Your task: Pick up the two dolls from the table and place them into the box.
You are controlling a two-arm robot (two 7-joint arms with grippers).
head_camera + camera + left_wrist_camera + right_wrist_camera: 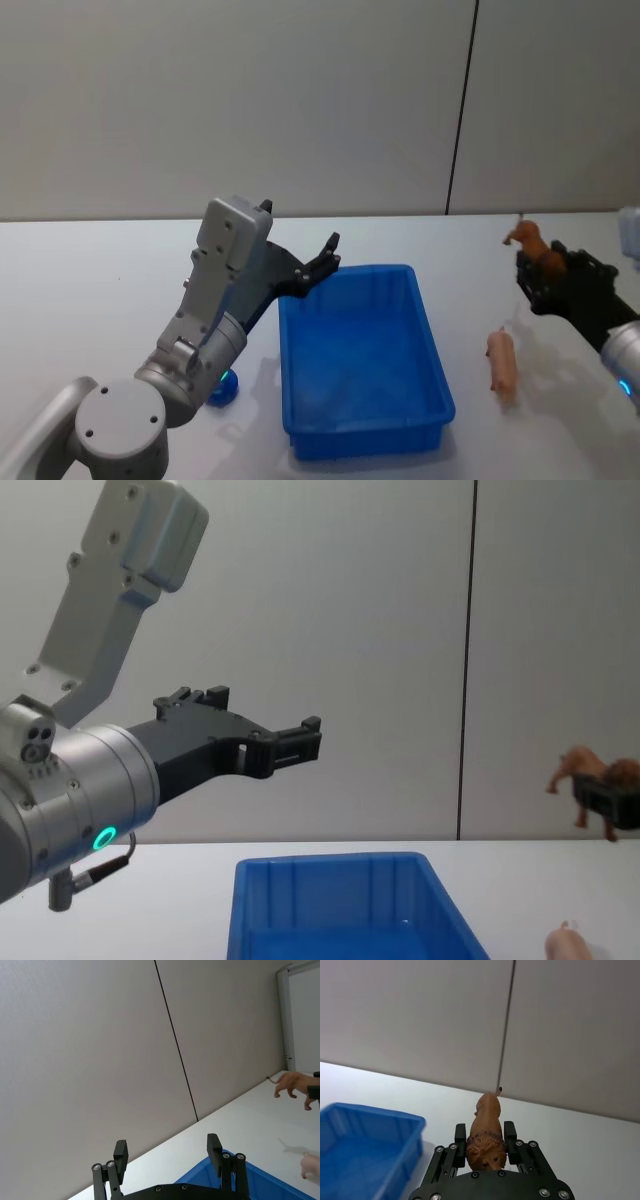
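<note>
One brown maned lion doll (486, 1130); one pale pink doll (502, 367).

The head view looks down on the bright blue rectangular plastic bin (360, 440) between left gripper (322, 260) and right gripper (545, 270); the chest view faces level across it. Each wrist view sits just behind its own gripper, both sharing the bin and the small brown lion figure (487, 1120).
</note>
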